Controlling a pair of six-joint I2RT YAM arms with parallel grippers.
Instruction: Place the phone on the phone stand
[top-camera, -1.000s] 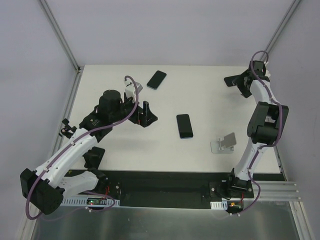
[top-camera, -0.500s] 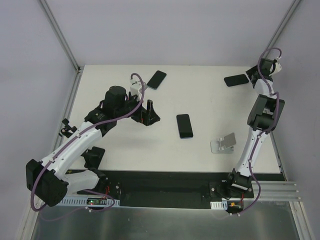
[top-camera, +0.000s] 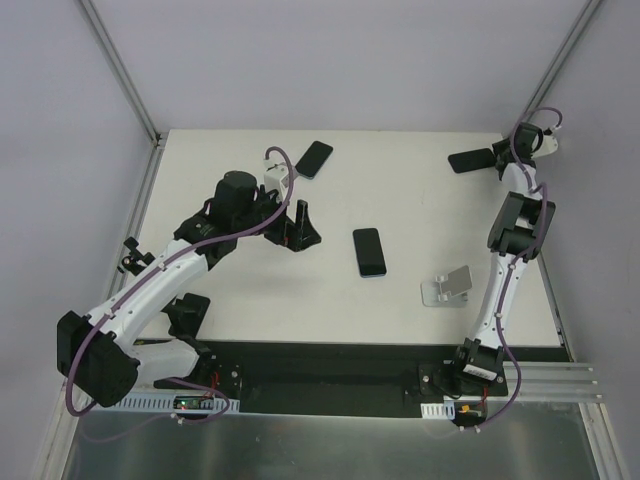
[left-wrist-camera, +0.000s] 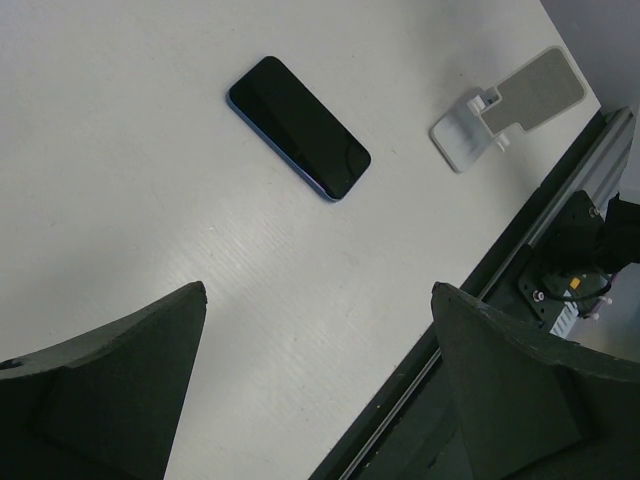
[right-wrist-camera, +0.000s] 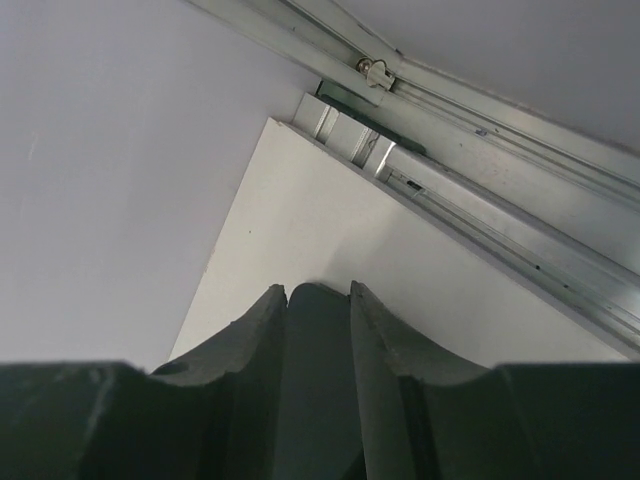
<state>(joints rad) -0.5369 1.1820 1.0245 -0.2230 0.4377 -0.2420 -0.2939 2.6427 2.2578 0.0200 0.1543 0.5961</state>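
Observation:
My right gripper (top-camera: 497, 157) is part open by a dark phone (top-camera: 470, 160) that lies flat at the far right of the table. In the right wrist view the phone (right-wrist-camera: 318, 390) lies flat beyond the two fingers of the gripper (right-wrist-camera: 318, 296). The light grey phone stand (top-camera: 448, 286) stands at the near right, also in the left wrist view (left-wrist-camera: 510, 108). My left gripper (top-camera: 297, 225) is open and empty over the table's middle left, its tips wide apart in its wrist view (left-wrist-camera: 320, 290).
A second dark phone (top-camera: 369, 251) lies flat at the table's middle, also in the left wrist view (left-wrist-camera: 299, 127). A third phone (top-camera: 313, 159) lies at the back. Metal frame posts (right-wrist-camera: 470, 190) run along the table's edges.
My right wrist has swung out to the far right, and its gripper now points left and sits lower. My left gripper has shifted a little to the right.

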